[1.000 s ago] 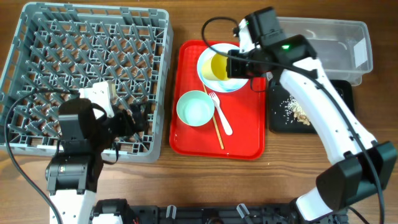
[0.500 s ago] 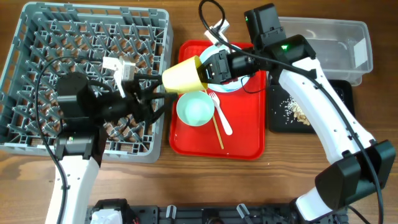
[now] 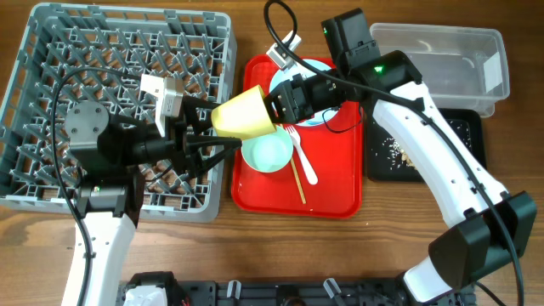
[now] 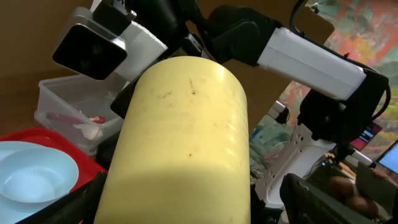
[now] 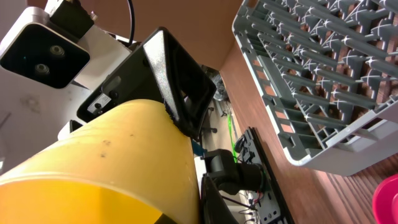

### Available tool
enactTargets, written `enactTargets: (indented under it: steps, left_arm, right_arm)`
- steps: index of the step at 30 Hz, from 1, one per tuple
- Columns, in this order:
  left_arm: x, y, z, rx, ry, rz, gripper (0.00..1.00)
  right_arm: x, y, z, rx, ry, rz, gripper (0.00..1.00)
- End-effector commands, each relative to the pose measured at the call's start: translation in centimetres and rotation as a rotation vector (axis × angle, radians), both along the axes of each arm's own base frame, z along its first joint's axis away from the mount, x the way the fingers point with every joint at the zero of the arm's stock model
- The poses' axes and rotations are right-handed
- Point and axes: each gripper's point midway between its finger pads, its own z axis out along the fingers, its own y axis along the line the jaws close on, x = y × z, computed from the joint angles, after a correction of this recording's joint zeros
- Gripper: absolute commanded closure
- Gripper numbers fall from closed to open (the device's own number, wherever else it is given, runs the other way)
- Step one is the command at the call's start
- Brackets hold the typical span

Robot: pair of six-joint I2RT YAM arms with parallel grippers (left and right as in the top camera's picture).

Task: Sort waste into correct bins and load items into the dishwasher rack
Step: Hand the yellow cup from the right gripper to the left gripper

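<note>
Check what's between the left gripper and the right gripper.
The small yellow-green cup, lying sideways in the air. The right gripper pinches its rim end, and the left gripper stands open around its base end. The overhead view shows it.

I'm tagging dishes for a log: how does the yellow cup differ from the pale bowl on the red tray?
The yellow cup is in the air, tipped on its side in the right gripper's jaws. The pale bowl sits upright on the red tray. The cup is tall and narrow, while the bowl is wide and shallow. The cup is yellow and the bowl pale blue-green. Both are plain, round, open vessels.
</note>
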Motion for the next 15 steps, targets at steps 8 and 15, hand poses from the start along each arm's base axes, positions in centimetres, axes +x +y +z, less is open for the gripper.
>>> enactTargets:
  steps: [8, 15]
  left_arm:
    - [-0.4, 0.0, 0.5, -0.006, 0.010, -0.028, 0.13]
    - [-0.4, 0.0, 0.5, -0.006, 0.010, -0.028, 0.16]
  right_arm:
    - [-1.0, 0.9, 0.7, 0.031, 0.028, 0.047, 0.96]
    - [-1.1, 1.0, 0.7, 0.029, 0.035, 0.048, 0.96]
